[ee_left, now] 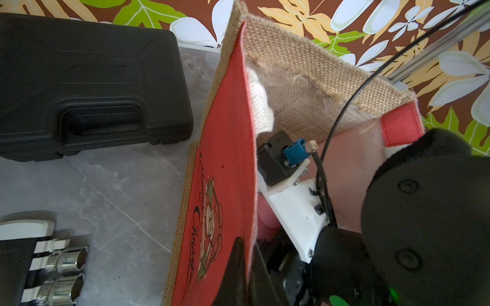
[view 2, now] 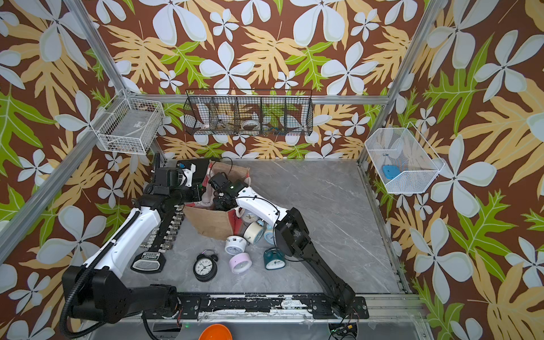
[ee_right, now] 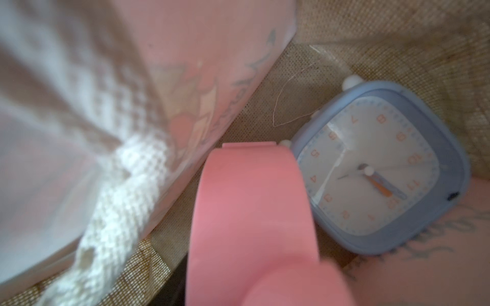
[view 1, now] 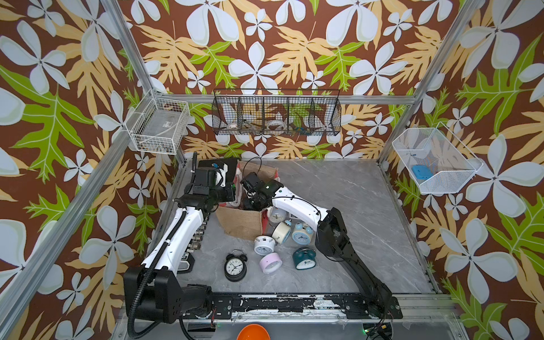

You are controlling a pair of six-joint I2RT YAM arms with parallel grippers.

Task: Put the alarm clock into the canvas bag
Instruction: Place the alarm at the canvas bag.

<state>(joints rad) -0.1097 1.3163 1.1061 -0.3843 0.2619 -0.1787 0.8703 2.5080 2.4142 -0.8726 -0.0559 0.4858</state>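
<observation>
Grey marbled bench [view 1: 338, 206] carries the canvas bag [view 1: 241, 223]; my left pincer [ee_left: 244, 267] pinches its red panel [ee_left: 225, 159] to hold the mouth wide. My right pincer [view 1: 250, 203] reaches inside, over the pink alarm clock [ee_right: 252, 212] beside a blue clock [ee_right: 384, 169]; it is about half open.

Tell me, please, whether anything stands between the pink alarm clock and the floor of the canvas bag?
Nothing visible does. The pink alarm clock is already inside the canvas bag, beside a blue square alarm clock lying on its floor; the white rope handle hangs off to the side.
</observation>
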